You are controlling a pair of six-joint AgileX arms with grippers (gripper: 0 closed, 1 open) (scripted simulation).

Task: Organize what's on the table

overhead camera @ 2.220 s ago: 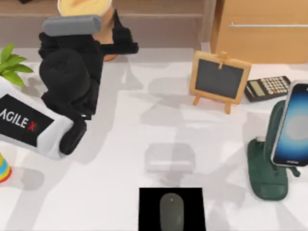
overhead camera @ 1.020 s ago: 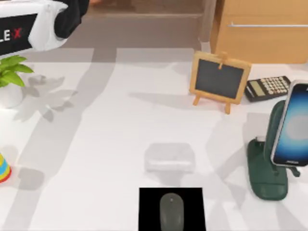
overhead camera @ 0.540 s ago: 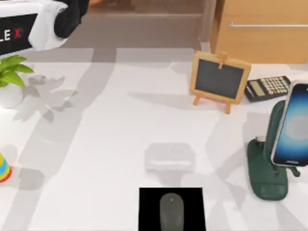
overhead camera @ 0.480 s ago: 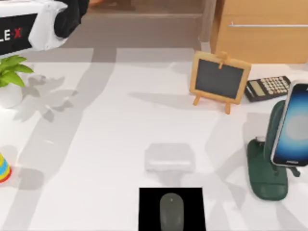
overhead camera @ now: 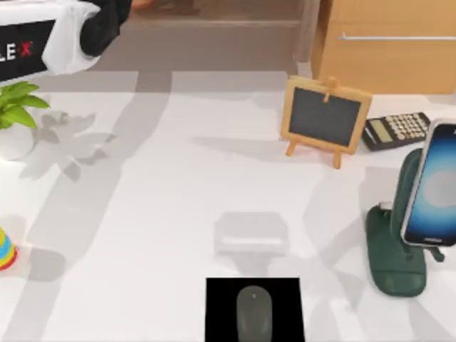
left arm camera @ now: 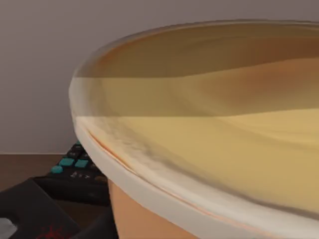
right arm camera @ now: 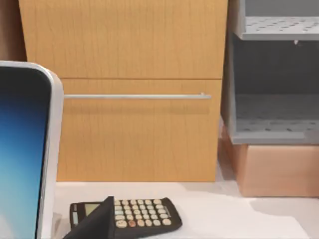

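Up close, the left wrist view has one tan bowl (left arm camera: 209, 144) with a pale rim; I cannot tell if anything is in it. Behind it lies a dark keypad with teal keys (left arm camera: 75, 167). From above, the left arm (overhead camera: 50, 35) sits at the far left corner, past the table's edge; I cannot tell how either gripper stands.

The white table (overhead camera: 164, 214) spans the top view. On it stand one plant (overhead camera: 16, 107) at the left, one striped toy (overhead camera: 6, 249) at the left edge, one small chalkboard (overhead camera: 326, 117), one calculator (overhead camera: 395, 130) beside it, and one phone (overhead camera: 431, 185) propped upright in a green stand (overhead camera: 392, 256) at the right. Near the front lies one grey mouse (overhead camera: 254, 313) on a black mat (overhead camera: 221, 299).

The right wrist view adds the wooden cabinet (right arm camera: 139, 134) with its metal handle (right arm camera: 134, 96), a grey shelf unit (right arm camera: 274, 89) beside it, the calculator and the phone's edge.
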